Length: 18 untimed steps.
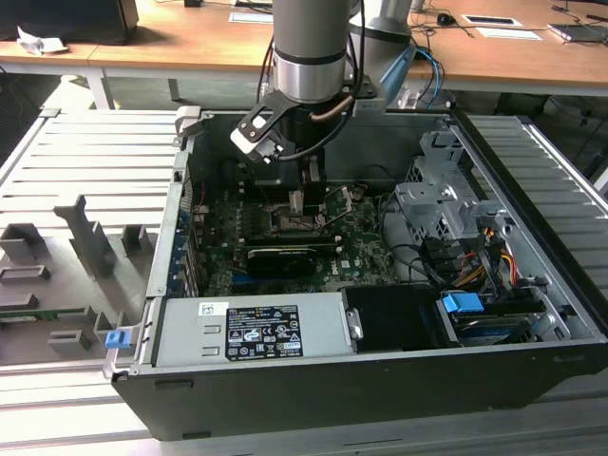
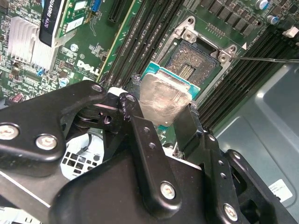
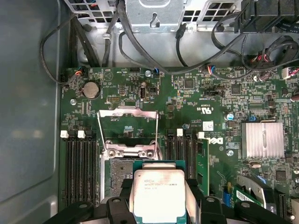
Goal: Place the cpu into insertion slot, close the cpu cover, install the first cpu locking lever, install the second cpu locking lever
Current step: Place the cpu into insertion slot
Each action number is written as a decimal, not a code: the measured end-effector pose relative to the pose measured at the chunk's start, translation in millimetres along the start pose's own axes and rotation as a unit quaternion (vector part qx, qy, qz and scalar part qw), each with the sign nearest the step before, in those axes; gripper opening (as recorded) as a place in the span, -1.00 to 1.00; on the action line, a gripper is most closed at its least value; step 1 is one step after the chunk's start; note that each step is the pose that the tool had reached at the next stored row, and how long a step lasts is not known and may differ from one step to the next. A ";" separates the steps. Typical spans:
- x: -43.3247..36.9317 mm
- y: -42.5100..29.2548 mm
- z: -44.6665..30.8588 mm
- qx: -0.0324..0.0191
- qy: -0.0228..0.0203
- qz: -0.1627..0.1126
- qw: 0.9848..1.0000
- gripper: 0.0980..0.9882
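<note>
The arm (image 1: 309, 57) reaches down into an open computer case (image 1: 380, 399) that lies on its side on a ribbed metal desk (image 1: 85, 161), and its tool (image 1: 297, 201) hangs low over the middle of the green board (image 1: 366, 249). In both wrist views the tool (image 2: 161, 112) is clamped on the chip (image 2: 163, 100): one black finger (image 2: 140, 133) presses against one edge and the other finger (image 2: 190, 125) against the opposite edge, with the chip's silver metal top facing the cameras. In the first wrist view the chip (image 3: 159, 193) is over one side of the socket (image 3: 117, 179), covering part of it, while the rest of the dark socket bed lies bare beside it. Whether the chip already touches the socket cannot be told. The socket (image 2: 196, 65) sits between two banks of long black memory slots (image 3: 79, 168). The cover (image 3: 127, 113) is swung up and back from the socket on its hinge, standing open, so the green board shows through its square window. A thin metal rod (image 2: 266, 59) sticks out past one corner of the socket's rim. Farther along the board are a finned silver heat sink (image 3: 262, 140) and a round coin battery (image 3: 90, 89) near the board's edge, where black cables (image 3: 140, 51) run in from the case.
</note>
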<state>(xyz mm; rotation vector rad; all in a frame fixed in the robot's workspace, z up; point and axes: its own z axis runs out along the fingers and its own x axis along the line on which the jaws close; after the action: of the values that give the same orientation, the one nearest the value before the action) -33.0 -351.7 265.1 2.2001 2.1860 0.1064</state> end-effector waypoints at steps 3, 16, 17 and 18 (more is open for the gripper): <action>0.0 -0.3 0.7 0.000 0.000 0.000 1.000 -0.03; 0.5 -2.1 4.7 0.000 -0.002 0.021 1.000 -0.03; 0.5 -2.2 4.9 0.000 -0.002 0.021 1.000 -0.03; 0.5 -2.3 5.1 0.000 -0.002 0.021 1.000 -0.03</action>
<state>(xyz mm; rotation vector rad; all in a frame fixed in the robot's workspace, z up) -34.9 -351.1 259.9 2.2456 2.1373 0.1051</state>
